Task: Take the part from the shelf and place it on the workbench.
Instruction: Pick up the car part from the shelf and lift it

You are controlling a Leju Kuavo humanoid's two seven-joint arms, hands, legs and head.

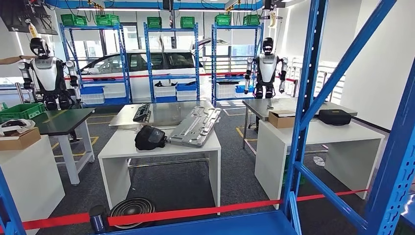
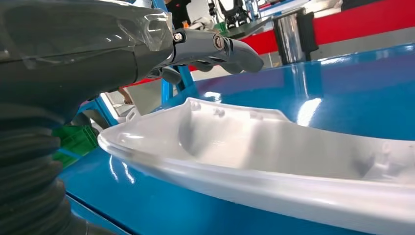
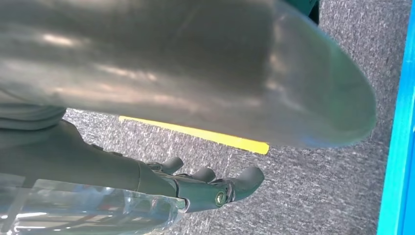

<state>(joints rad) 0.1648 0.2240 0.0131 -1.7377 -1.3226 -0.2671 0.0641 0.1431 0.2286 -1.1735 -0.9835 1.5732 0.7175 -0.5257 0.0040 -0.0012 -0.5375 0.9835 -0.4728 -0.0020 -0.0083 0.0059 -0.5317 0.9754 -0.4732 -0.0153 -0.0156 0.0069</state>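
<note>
Here the left hand (image 2: 215, 51) hovered empty, fingers apart, just above the part (image 2: 274, 156) on the blue shelf (image 2: 342, 98); right hand (image 3: 215, 188) open too. Best to grip its rim squarely.

I see the part (image 2: 274, 156), a pale grey-white moulded plastic piece, long and trough-like with small bosses along its inner wall, lying hollow side up on the glossy blue shelf (image 2: 342, 93), unheld.

White part (image 2: 274, 147) on glossy blue shelf (image 2: 342, 93); grey speckled carpet (image 3: 313, 186), yellow stripe (image 3: 195, 132).
</note>
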